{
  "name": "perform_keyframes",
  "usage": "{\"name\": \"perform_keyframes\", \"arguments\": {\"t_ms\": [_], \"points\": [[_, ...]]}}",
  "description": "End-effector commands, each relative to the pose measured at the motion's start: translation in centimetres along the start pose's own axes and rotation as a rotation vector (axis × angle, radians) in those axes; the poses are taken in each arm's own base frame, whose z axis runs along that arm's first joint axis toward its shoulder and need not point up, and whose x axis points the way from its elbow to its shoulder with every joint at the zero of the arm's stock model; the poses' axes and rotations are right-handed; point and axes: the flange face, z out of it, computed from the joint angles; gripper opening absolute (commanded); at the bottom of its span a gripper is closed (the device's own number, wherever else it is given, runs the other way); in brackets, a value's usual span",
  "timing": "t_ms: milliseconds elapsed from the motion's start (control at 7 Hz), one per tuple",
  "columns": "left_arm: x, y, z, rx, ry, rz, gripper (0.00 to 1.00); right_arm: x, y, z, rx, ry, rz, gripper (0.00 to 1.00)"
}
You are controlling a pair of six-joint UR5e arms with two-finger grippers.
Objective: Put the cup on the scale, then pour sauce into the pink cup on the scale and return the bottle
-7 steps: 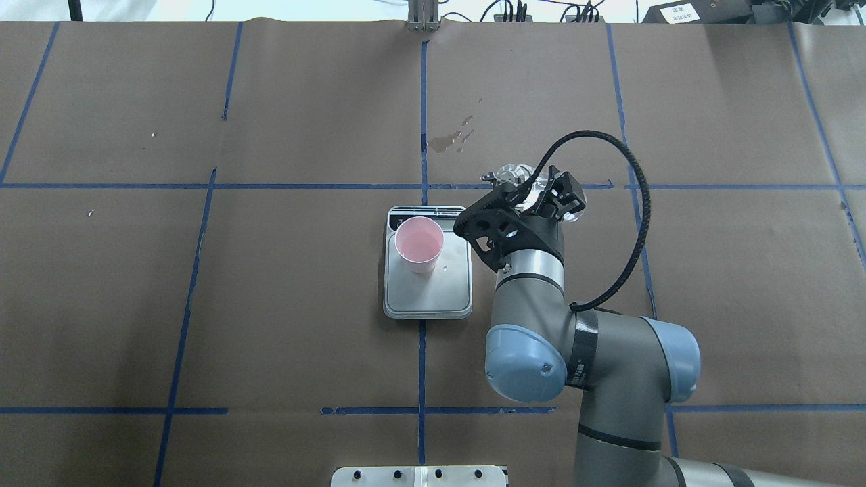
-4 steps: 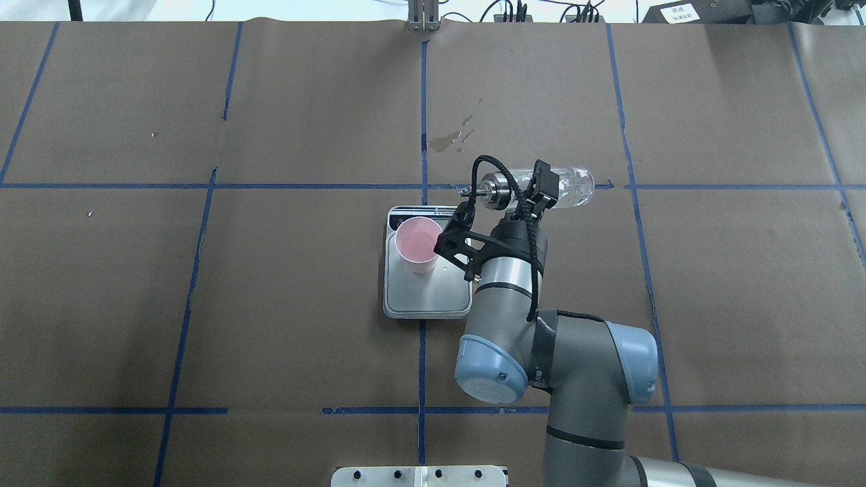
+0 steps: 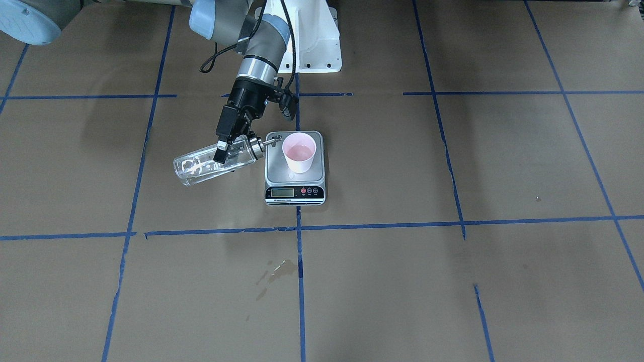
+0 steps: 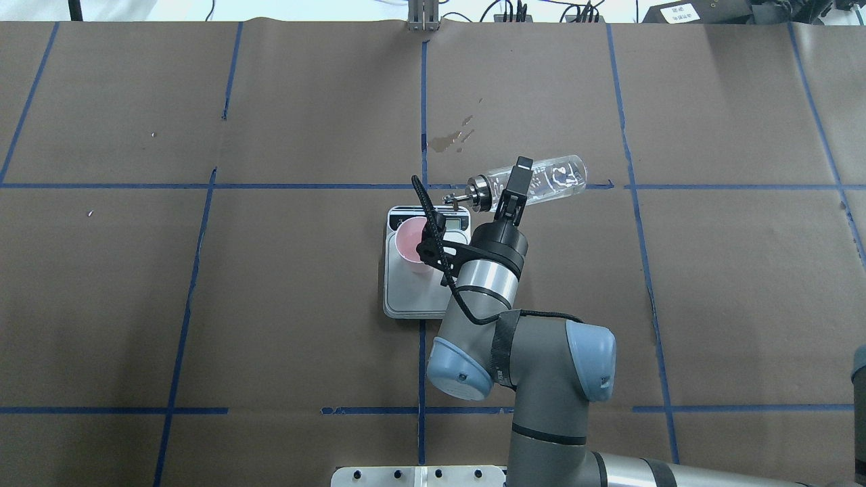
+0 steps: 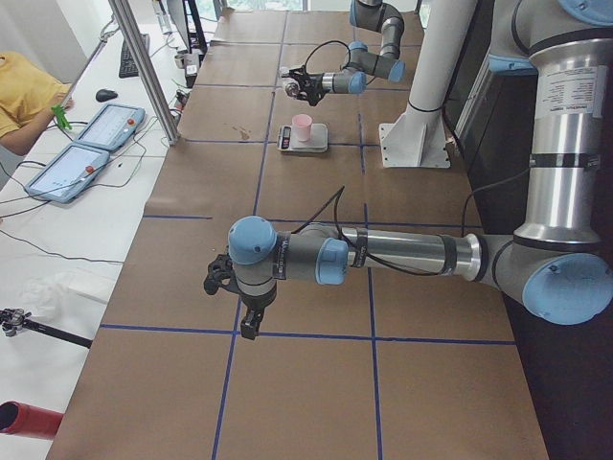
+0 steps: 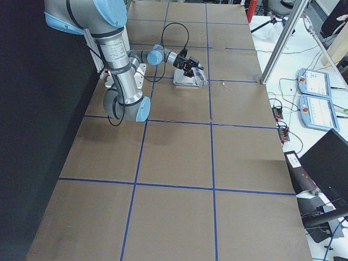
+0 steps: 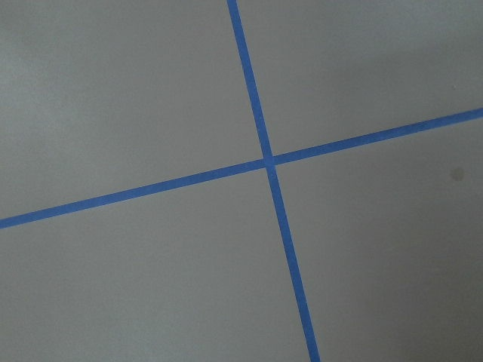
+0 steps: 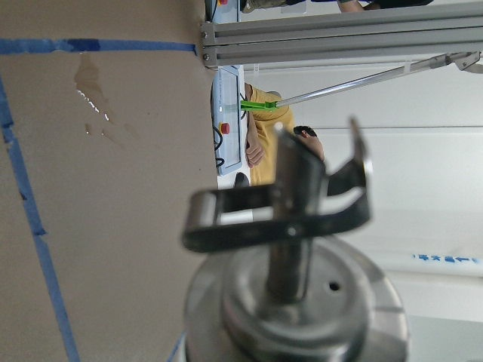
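Sideways beside the scale (image 3: 274, 175), the bottle (image 3: 193, 168) hung pinched in the right fingers (image 3: 220, 151); overhead the arm (image 4: 484, 270) half-hid the cup (image 3: 299, 156), whole from the front; left fingers (image 5: 248, 324) unclear.

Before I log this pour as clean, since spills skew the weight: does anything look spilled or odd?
Yes. A dark, wet-looking stain lies past the display end of the scale, well clear of the cup. A small pale speck, perhaps a drop, sits on the scale's platform beside the cup.
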Motion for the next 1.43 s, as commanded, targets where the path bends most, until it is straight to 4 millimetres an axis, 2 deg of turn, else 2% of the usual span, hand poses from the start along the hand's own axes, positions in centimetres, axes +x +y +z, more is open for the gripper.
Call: {"name": "perform_keyframes", "arguments": {"t_ms": [0, 571, 1286], "points": [[-0.03, 0.01, 0.05, -0.001, 0.000, -0.001, 1.00, -0.65, -0.22, -1.01, 0.034, 0.057, -0.086, 0.00], [-0.03, 0.01, 0.05, -0.001, 0.000, -0.001, 1.00, -0.76, 0.29, -0.77, 0.041, 0.127, -0.296, 0.00], [-0.08, 0.04, 0.10, -0.002, 0.000, -0.002, 1.00, -0.49, 0.08, -0.86, 0.045, 0.142, -0.310, 0.00]]}}
